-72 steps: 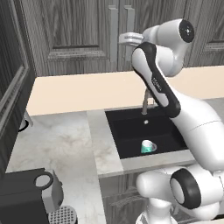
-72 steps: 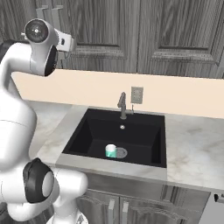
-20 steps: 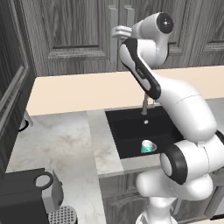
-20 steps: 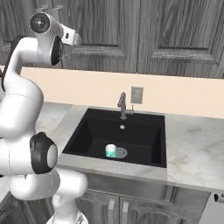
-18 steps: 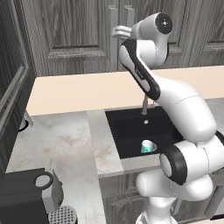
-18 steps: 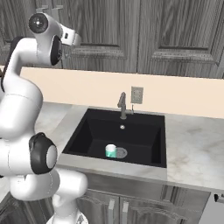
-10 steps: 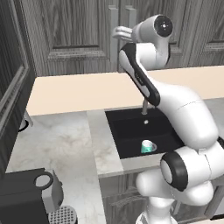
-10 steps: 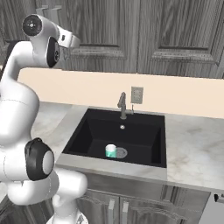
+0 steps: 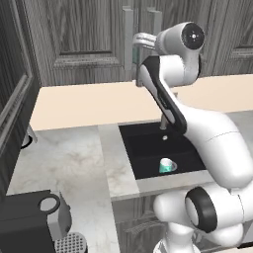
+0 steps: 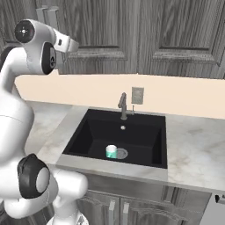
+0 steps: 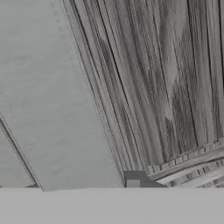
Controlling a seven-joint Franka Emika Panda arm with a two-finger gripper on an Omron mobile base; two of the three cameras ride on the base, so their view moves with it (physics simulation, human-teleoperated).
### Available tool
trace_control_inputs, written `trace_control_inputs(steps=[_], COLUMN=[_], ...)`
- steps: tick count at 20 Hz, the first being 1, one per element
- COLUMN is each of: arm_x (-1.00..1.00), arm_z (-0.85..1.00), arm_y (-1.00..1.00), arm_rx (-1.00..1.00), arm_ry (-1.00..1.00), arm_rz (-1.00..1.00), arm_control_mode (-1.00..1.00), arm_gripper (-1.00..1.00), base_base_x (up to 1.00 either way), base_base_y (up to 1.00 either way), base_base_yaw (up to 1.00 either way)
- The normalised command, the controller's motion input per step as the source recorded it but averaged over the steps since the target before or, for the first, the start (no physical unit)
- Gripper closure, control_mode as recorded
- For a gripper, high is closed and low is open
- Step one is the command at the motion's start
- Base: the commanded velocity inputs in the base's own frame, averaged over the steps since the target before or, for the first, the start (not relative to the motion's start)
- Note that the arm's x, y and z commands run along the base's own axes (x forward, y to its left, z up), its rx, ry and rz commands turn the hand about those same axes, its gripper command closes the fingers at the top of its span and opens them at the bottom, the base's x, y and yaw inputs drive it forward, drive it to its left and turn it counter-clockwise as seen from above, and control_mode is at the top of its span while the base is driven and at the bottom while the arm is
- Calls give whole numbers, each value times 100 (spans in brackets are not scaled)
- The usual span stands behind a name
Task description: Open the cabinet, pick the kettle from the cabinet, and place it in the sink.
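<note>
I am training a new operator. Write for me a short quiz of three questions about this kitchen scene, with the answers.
1. True or false: both doors of the cabinet are shut.
2. What lies in the sink? A) a kettle B) a small teal and white cup C) a plate
3. Fill in: the tool is up at one of the cabinet's pale bar ____.
Key: 1 false; 2 B; 3 handle.

Two base cameras look forward and down from behind the arm, left and right, sharing the sink (image 9: 148, 148) and cabinet (image 10: 132, 30); the hand camera presses close against a cabinet door.
</note>
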Motion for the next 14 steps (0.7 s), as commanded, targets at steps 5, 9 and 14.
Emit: trace_control_inputs(steps=[5,9,14], arm_x=[-59,-60,-59], arm_z=[0,0,0], arm_y=[-27,-36,-43], arm_rx=[0,0,0], arm_ry=[4,11,16], arm_rz=[0,0,0], arm_control_mode=[-100,-100,-100], arm_gripper=[100,100,100], base_base_x=[0,0,0], base_base_y=[0,0,0], base_base_yaw=[0,0,0])
